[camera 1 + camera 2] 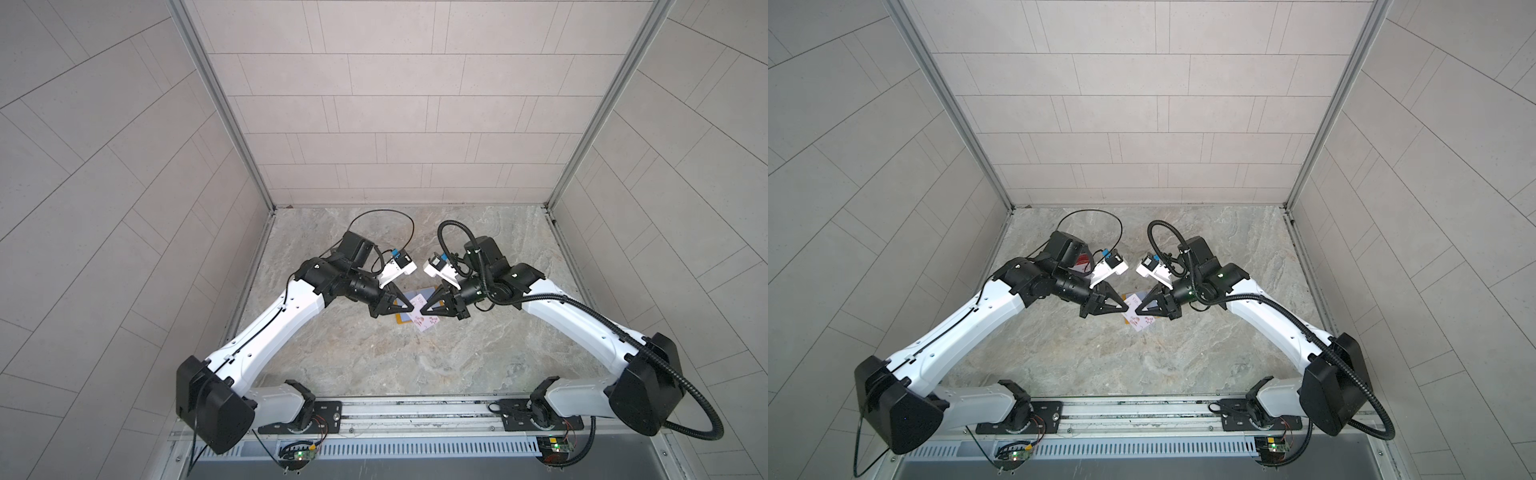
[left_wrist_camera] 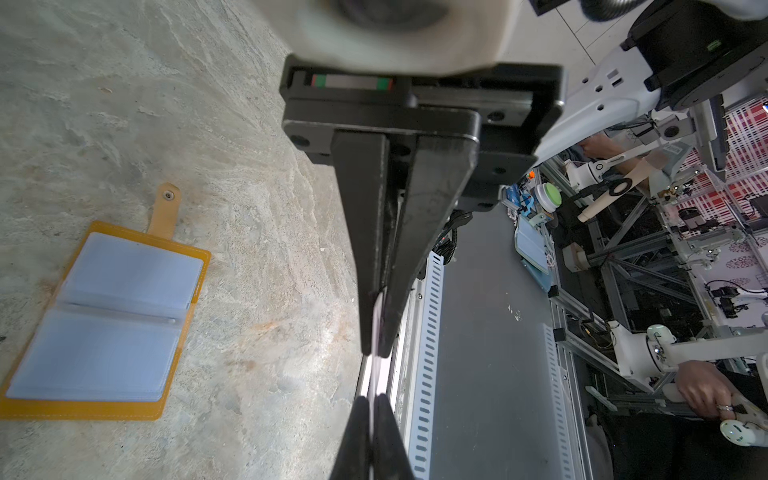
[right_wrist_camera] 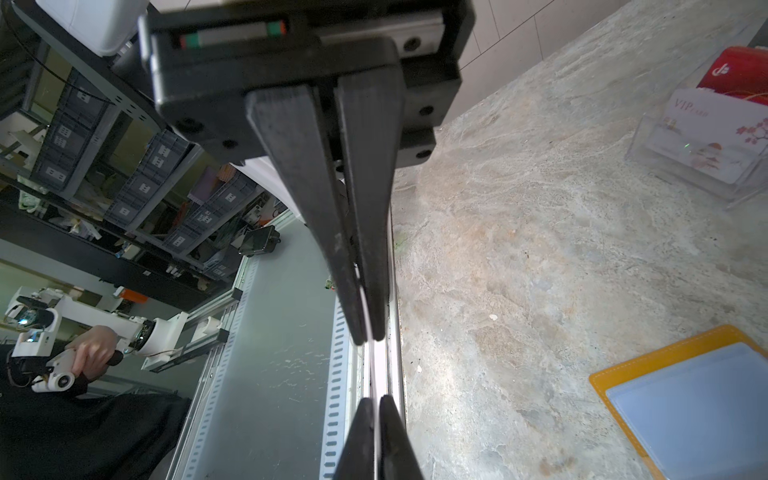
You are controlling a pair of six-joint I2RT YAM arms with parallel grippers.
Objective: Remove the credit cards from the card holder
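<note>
A white credit card (image 1: pixel 423 322) with red marks hangs above the table, with both grippers on it. It shows edge-on in the left wrist view (image 2: pixel 376 374) and in the right wrist view (image 3: pixel 372 365). My left gripper (image 1: pixel 411 308) (image 2: pixel 371 400) is shut on it. Tip to tip with it, my right gripper (image 1: pixel 422 311) (image 3: pixel 376 401) has its jaws a sliver apart around the same card. The mustard-yellow card holder (image 2: pixel 104 410) (image 3: pixel 623 365) lies open and flat on the table beneath them, its bluish sleeves facing up.
A clear stand (image 3: pixel 685 183) at the back left holds a white VIP card (image 3: pixel 706 129) and a red card (image 3: pixel 735 70). The metal rail (image 1: pixel 415 409) with both arm bases runs along the table's front edge. Tiled walls close in the back and both sides.
</note>
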